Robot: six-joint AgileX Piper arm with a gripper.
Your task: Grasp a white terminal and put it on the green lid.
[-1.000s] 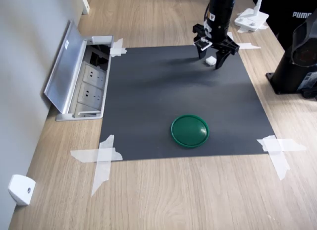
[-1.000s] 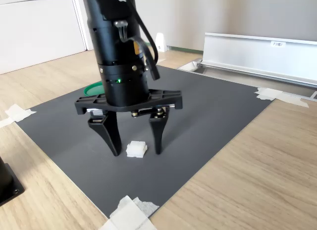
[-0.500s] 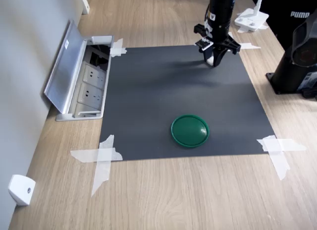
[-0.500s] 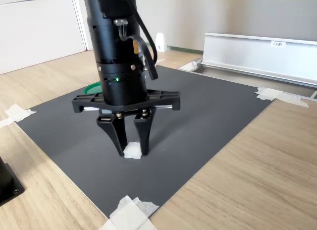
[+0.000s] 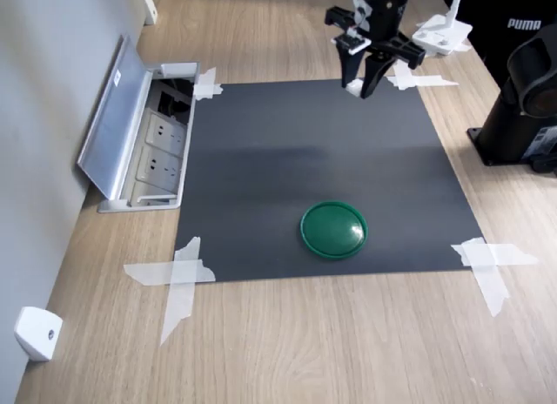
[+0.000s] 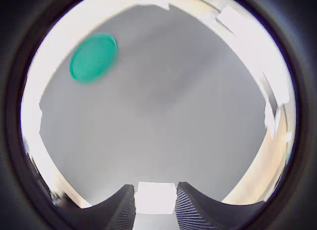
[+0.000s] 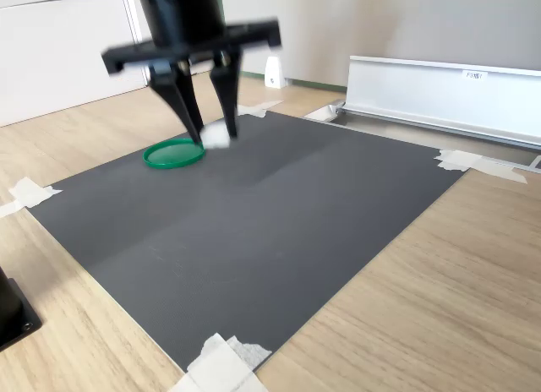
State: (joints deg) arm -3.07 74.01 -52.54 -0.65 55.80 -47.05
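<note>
My gripper (image 5: 359, 88) (image 7: 215, 136) (image 6: 154, 200) is shut on the white terminal (image 5: 355, 89) (image 7: 216, 136) (image 6: 155, 198), a tiny white block pinched between the two black fingers. It hangs in the air above the far edge of the dark mat (image 5: 322, 169) in the first exterior view. The green lid (image 5: 333, 229) (image 7: 173, 153) (image 6: 93, 56) lies flat on the mat, well away from the gripper, near the mat's near edge in the first exterior view.
White tape strips (image 5: 178, 276) hold the mat's corners to the wooden table. An open floor socket box with a metal flap (image 5: 139, 134) lies at the first exterior view's left. A black arm base (image 5: 522, 99) stands at the first exterior view's right, and a white stand (image 5: 442, 34) sits behind the gripper.
The fingers closed on the white terminal on the mat, then the gripper rose with it, lifting it clear of the mat.
</note>
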